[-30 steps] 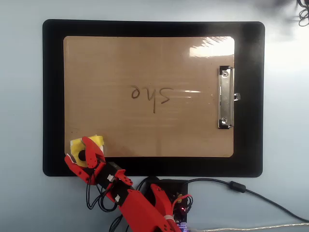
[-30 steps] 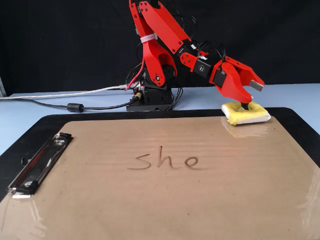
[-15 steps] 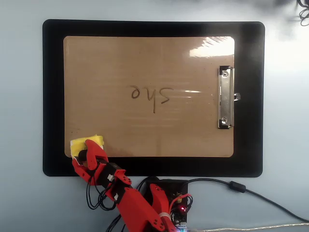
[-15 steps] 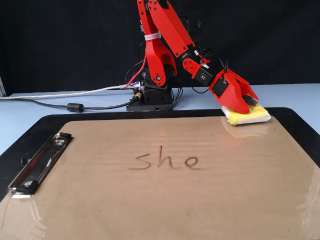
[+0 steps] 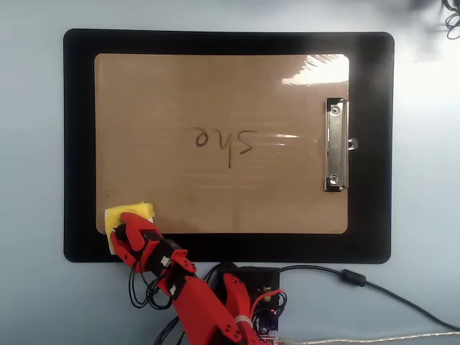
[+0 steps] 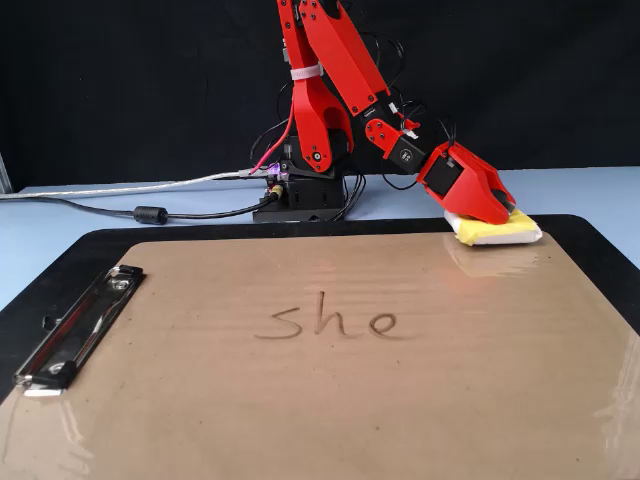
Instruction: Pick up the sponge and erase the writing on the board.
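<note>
Yellow foam showed at about eight o'clock in the overhead view: the sponge (image 5: 113,221) sat on the lower left corner of the board (image 5: 180,93), partly over its edge onto the black mat (image 5: 79,144). From the fixed view the sponge (image 6: 505,231) was at two o'clock, at the far right of the board (image 6: 300,400).

A second earlier I had the red gripper (image 5: 128,233) spread wide above the sponge. Since then I had brought it down and drawn the jaws in, and they lay pressed over the sponge's near side. In the fixed view the gripper (image 6: 495,210) looked drawn together on the foam, but one jaw hid the other, so I could not tell whether the grip was truly made.

The writing (image 5: 225,143), "she" in thin dark strokes, sat untouched at the centre of the board, well apart from the sponge, toward one o'clock from it overhead. I judged the pickup to be at its closing step; the lift and the wipe were not yet done.
</note>
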